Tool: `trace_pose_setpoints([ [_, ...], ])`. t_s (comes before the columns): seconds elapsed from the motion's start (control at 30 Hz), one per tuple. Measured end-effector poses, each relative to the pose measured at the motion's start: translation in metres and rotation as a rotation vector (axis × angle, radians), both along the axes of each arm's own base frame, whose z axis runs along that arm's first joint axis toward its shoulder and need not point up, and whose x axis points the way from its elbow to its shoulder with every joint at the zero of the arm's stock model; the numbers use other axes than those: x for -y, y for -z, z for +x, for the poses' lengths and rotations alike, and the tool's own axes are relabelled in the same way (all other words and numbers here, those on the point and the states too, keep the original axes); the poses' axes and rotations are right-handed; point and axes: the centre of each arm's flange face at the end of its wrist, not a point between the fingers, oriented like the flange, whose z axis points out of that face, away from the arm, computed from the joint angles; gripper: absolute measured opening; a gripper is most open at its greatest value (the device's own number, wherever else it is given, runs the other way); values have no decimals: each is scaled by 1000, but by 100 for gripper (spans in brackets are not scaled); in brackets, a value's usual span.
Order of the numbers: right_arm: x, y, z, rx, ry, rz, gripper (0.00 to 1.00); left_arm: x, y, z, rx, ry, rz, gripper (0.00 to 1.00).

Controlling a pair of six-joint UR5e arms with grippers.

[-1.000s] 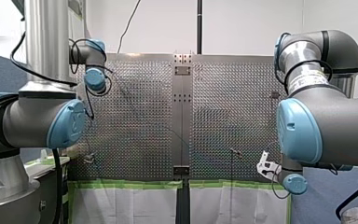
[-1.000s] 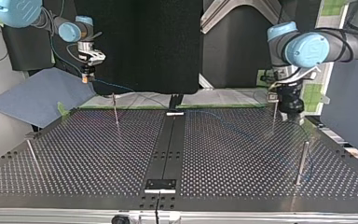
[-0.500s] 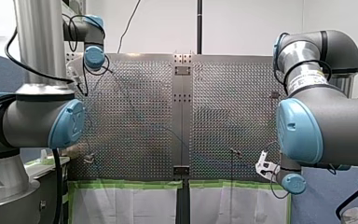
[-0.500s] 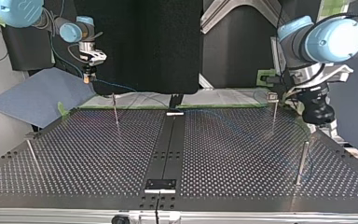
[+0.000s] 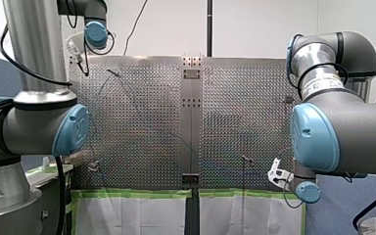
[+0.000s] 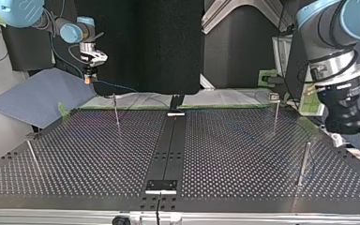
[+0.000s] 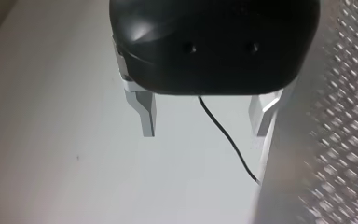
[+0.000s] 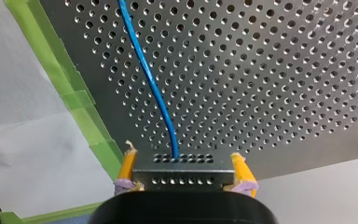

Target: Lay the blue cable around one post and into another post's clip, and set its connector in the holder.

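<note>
- Withdrawn over the last second from just beside the clip post (image 6: 275,115), the left claw (image 6: 351,139) is now seen in the top view at about 4 o'clock of that post, well apart from it and near the edge of the table (image 6: 98,154). The right claw (image 6: 89,78) has not been shifted.
- In the left wrist view its metal fingers (image 7: 147,112) are shown spread, with nothing held between them. Only a thin dark wire (image 7: 223,135) is seen hanging there.
- The right claw is pictured at about 10 o'clock of the top view, raised off the table. In the right wrist view its yellow pads (image 8: 128,163) are pressed onto the connector (image 8: 182,176).
- The blue cable (image 8: 149,79) is seen leaving the connector and running ahead of the right claw over the perforated table, beside a strip of green tape (image 8: 81,112).
- In the top view the cable can be traced only faintly from the right claw across the table toward the plain post (image 6: 303,161) at about 4 o'clock. Whether it is wrapped round that post, or seated in the clip (image 6: 274,97), is too faint to be told.
- The routing is judged done or nearly done, since the left claw has been emptied and drawn clear of the posts.
- The connector is not yet set down. Its placing in the holder, which cannot be picked out with certainty, is judged to be what is left.
</note>
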Motion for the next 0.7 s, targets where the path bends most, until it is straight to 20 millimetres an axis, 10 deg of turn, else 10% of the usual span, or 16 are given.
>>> trace_pose_setpoints([
  [0.7,0,0,6,1,-10,8,0,23,-56,4,-81,36,89,100],
])
